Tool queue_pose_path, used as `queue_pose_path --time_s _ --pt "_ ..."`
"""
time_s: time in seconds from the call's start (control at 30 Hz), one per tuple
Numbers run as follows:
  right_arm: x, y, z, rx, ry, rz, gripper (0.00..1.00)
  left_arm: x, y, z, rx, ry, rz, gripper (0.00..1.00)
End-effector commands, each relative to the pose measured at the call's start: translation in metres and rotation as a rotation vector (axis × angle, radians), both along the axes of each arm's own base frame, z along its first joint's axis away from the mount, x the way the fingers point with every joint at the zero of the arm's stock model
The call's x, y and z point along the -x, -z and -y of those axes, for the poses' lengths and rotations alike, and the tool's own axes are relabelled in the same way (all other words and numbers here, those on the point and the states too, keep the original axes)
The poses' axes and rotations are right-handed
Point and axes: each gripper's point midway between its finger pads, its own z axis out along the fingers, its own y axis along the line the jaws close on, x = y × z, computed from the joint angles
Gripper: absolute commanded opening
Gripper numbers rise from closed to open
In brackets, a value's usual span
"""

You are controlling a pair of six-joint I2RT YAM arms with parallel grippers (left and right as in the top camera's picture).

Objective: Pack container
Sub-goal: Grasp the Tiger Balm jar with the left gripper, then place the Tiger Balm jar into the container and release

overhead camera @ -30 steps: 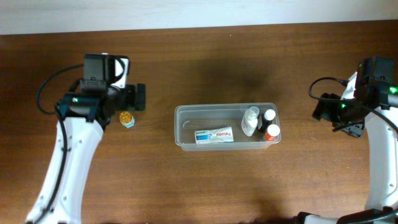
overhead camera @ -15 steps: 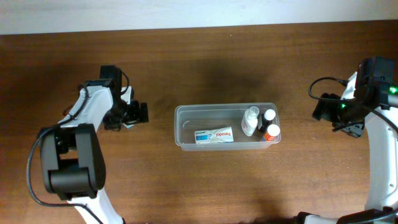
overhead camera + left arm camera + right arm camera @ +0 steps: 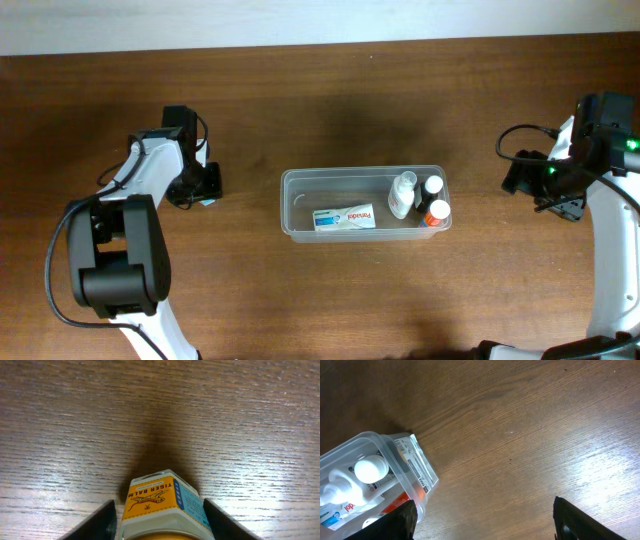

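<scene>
The clear container stands mid-table and holds a Panadol box, a white bottle and two small capped bottles. To its left, my left gripper reaches down to the table. In the left wrist view a Tiger Balm jar with an orange and blue label fills the space between the fingers, and my left gripper is closing on its sides. My right gripper hangs open to the right of the container. The right wrist view shows nothing between its fingers and my right gripper over bare wood, beside the container's end.
The brown wooden table runs to a pale wall along the far edge. The left arm's base and elbow stand at the front left, and the right arm rises along the right edge.
The left arm swung down and in over the jar. Its fingers then drew together from wide open toward the jar's sides. The right arm has stayed still.
</scene>
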Motion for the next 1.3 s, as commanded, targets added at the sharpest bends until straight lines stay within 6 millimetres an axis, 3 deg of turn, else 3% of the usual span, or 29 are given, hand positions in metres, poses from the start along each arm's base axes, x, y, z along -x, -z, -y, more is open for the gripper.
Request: queue_pose_path --time_s 0.0,0.2,0.33,0.43,0.5,0.53,0.63,0.73,0.83,0.9,1.07,1.2,1.27 --pt "0.0 0.002 -0.002 -0.009 -0.011 -0.004 0.79 0.0 0.003 -0.004 -0.012 -0.009 -0.005 0.34" --pt "0.0 0.002 -0.002 -0.009 -0.011 -0.004 0.79 0.003 0.002 0.0 0.015 -0.008 -0.018 0.2" --pt "0.0 0.002 -0.002 -0.009 -0.011 -0.004 0.78 0.005 -0.02 0.015 0.079 0.005 0.001 0.18" --pt "0.0 0.002 -0.002 -0.009 -0.011 -0.004 0.79 0.0 -0.068 0.036 0.093 0.06 0.097 0.18" --pt "0.0 0.002 -0.002 -0.009 -0.011 -0.004 0.79 -0.001 -0.111 0.063 0.1 0.135 0.207 0.18" --pt "0.0 0.002 -0.002 -0.009 -0.011 -0.004 0.78 0.007 -0.15 0.1 0.118 0.237 0.315 0.15" --pt "0.0 0.002 -0.002 -0.009 -0.011 -0.004 0.79 0.026 -0.176 0.15 0.112 0.385 0.39 0.14" --pt "0.0 0.002 -0.002 -0.009 -0.011 -0.004 0.79 0.042 -0.169 0.186 0.08 0.494 0.378 0.14" --pt "0.0 0.002 -0.002 -0.009 -0.011 -0.004 0.79 0.059 -0.142 0.217 0.083 0.55 0.301 0.14" --pt "0.0 0.002 -0.002 -0.01 -0.011 -0.004 0.79 0.064 -0.123 0.226 0.071 0.577 0.25 0.14" --pt "0.0 0.002 -0.004 -0.016 -0.013 -0.003 0.78 0.061 -0.067 0.225 0.026 0.574 0.119 0.14" --pt "0.0 0.002 -0.004 -0.016 -0.013 -0.003 0.79 0.047 -0.053 0.216 0.023 0.536 0.113 0.15" --pt "0.0 0.002 -0.004 -0.016 -0.013 -0.002 0.79 0.042 -0.053 0.211 0.024 0.518 0.119 0.37"
